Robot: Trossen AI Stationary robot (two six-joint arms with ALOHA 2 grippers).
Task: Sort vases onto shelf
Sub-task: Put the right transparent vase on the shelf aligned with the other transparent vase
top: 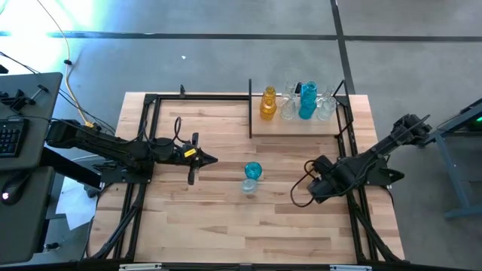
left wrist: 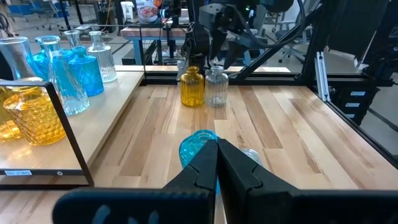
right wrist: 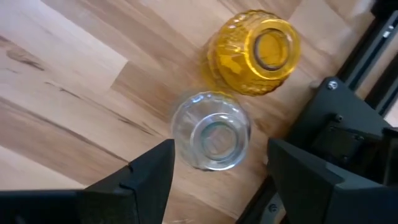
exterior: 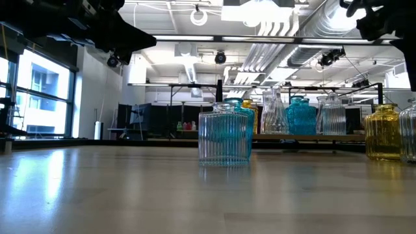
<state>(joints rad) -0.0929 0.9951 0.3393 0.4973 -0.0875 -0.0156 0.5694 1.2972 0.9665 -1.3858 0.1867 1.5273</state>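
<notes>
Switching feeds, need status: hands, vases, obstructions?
Right hand open above clear vase, amber vase touching it. Left hand shut, idle mid-table. Several vases on shelf. Nothing blocking.

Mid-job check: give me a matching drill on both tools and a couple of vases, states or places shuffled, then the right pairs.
1. left tool
2. right tool
3. tall teal vase
4. amber vase

A. standing on the shelf
B. open, above a clear vase
C. shut, holding nothing
D. on the tabletop, beside that clear vase

Pairs: 1-C, 2-B, 3-A, 4-D
</notes>
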